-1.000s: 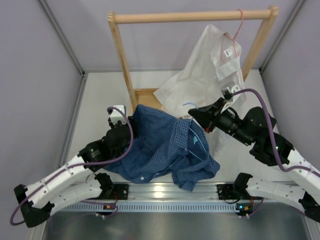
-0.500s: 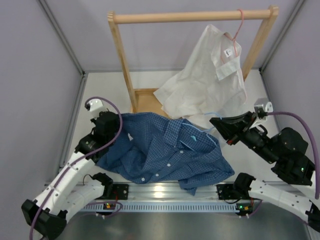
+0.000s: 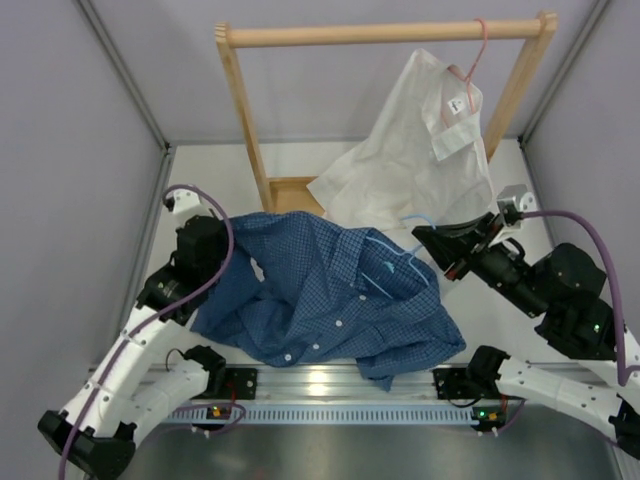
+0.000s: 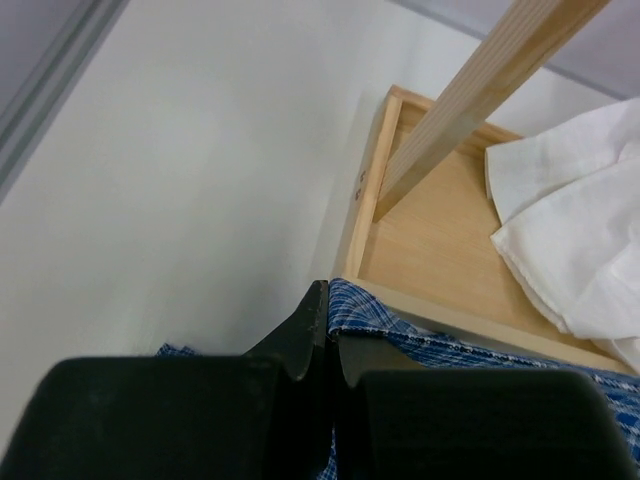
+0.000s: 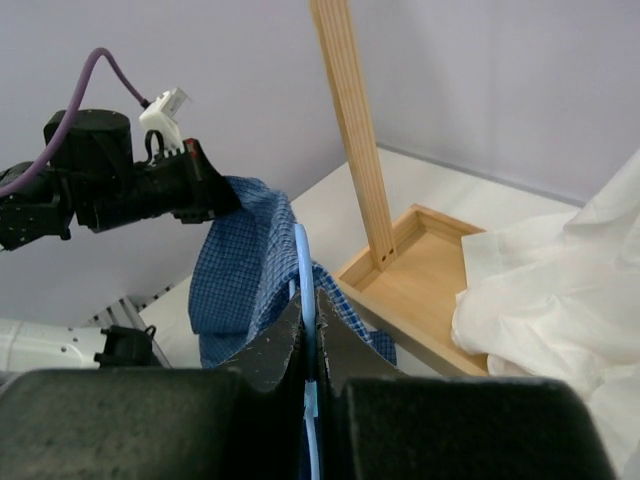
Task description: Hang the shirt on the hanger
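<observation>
Left hand pinched tight on an edge of the shirt; right hand nipping the hanger, wire partly inside the shirt. The shirt's bulk hangs between the hands. Best now: left lifts and opens the collar, right feeds the wire in slowly.

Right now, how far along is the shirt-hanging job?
About midway. Done: left claw pinches the blue shirt, right claw grips the light-blue hanger. In hand: hanger partly inside the shirt. Left: the shirt is held up between the claws, its other shoulder not yet on the hanger.
</observation>
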`<move>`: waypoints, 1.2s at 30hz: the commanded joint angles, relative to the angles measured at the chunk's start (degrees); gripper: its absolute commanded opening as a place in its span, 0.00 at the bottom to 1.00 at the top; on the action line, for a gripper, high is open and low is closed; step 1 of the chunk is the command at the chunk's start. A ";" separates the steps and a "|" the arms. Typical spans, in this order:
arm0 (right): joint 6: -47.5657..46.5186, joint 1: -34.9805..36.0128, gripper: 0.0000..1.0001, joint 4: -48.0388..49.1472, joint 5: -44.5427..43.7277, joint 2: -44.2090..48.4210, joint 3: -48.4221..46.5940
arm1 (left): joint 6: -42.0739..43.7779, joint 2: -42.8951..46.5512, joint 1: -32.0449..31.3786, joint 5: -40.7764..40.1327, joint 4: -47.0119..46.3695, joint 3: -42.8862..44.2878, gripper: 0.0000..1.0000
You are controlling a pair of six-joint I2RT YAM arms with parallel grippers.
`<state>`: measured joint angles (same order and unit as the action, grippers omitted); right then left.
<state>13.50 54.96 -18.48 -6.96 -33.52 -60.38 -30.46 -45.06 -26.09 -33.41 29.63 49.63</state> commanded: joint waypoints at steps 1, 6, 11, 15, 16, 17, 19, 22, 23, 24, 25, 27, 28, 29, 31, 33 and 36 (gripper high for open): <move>-1.71 0.15 0.00 5.65 -2.61 1.17 -6.06 | 1.80 -0.29 2.00 -2.10 1.49 5.74 0.00; -4.09 0.15 0.00 4.60 -1.65 -0.93 -13.78 | 4.61 -4.76 2.79 -1.39 2.01 14.69 0.00; -6.29 0.15 0.00 1.34 1.24 -7.17 -25.81 | 7.51 -8.37 2.97 -2.71 2.98 25.59 0.00; -7.17 0.15 0.00 -0.76 3.79 -11.73 -32.07 | 10.41 -10.31 2.97 -5.35 4.82 33.33 0.00; -7.26 0.15 0.00 -1.29 4.75 -12.01 -32.60 | 10.77 -10.40 2.97 -6.13 5.17 34.56 0.00; -7.26 0.15 0.00 -1.38 5.03 -12.10 -31.91 | 11.03 -10.23 2.97 -6.40 5.35 34.57 0.00; -6.82 0.15 0.00 -1.21 5.20 -11.05 -29.37 | 11.38 -10.05 2.97 -5.88 5.53 32.74 0.00; -6.03 0.15 0.00 0.63 4.94 -8.85 -22.43 | 10.68 -10.22 3.06 -6.23 5.62 29.75 0.00; -5.85 0.15 0.00 1.16 5.11 -8.41 -19.45 | 10.16 -10.66 3.23 -6.84 6.05 28.17 0.00; -5.50 0.15 0.00 1.17 5.46 -8.06 -18.38 | 9.72 -10.93 4.19 -6.76 5.97 27.37 0.00; -5.15 0.15 0.00 1.08 5.64 -7.97 -17.15 | 9.45 -11.10 4.90 -6.32 5.88 26.76 0.00; -4.62 0.15 0.00 1.25 3.55 -6.83 -13.72 | 9.01 -11.63 8.58 -2.82 5.97 25.09 0.00; -4.62 0.24 0.00 1.25 2.75 -6.39 -11.62 | 8.75 -11.63 9.81 -0.63 5.88 24.47 0.00; -4.71 0.15 0.00 1.25 2.39 -6.12 -10.73 | 8.66 -11.54 11.48 2.00 5.97 23.51 0.00; -4.80 0.24 0.00 1.25 2.04 -5.77 -8.80 | 9.19 -10.76 11.76 9.31 5.88 22.27 0.13; -4.71 0.15 0.00 1.25 2.04 -5.86 -7.65 | 10.67 -9.27 11.76 14.57 5.79 21.13 0.80; -5.15 0.15 0.00 1.17 2.13 -5.95 -5.46 | 14.36 -4.44 11.76 32.39 4.48 21.65 0.98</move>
<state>8.14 54.96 -19.73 -3.84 -40.53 -66.52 -19.84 -55.13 -14.55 -18.72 36.84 70.02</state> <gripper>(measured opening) 0.007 0.966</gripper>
